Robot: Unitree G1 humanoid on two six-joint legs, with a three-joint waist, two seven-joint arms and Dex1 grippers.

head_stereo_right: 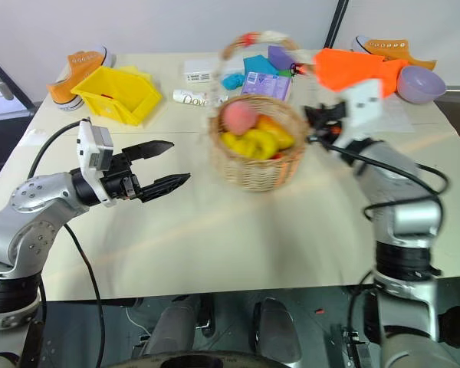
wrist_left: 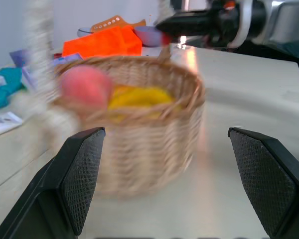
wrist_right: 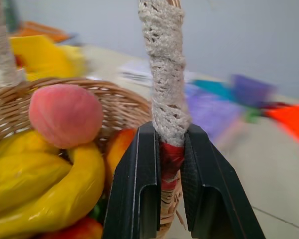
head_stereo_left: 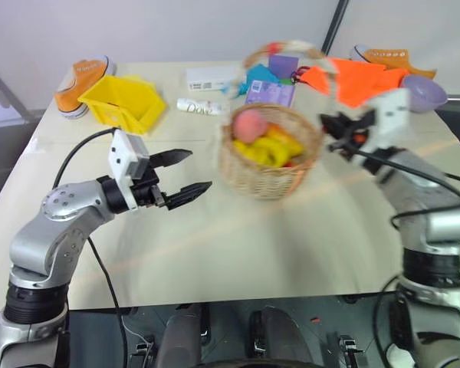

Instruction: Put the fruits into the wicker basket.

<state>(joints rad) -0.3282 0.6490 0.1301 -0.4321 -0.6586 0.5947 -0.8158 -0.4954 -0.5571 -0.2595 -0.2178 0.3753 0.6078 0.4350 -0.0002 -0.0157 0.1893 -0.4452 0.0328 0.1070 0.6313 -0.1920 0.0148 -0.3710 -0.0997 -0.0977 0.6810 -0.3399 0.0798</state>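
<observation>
The right gripper (wrist_right: 170,164) clenched the basket (head_stereo_left: 270,164) handle, banana (wrist_right: 45,191) and peach (wrist_right: 65,115) inside, clutter crowding behind, while the left gripper (head_stereo_left: 182,172) gaped over bare table (head_stereo_left: 238,245).

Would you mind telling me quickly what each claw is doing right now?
Left claw: open, holding nothing.
Right claw: shut on the basket handle.

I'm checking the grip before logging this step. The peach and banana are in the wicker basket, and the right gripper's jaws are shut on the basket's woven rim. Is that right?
Not quite. The right gripper is shut on the basket's handle, low on its wrapped upright, not the woven rim; the right wrist view shows this. The peach and banana do lie in the wicker basket.
</observation>
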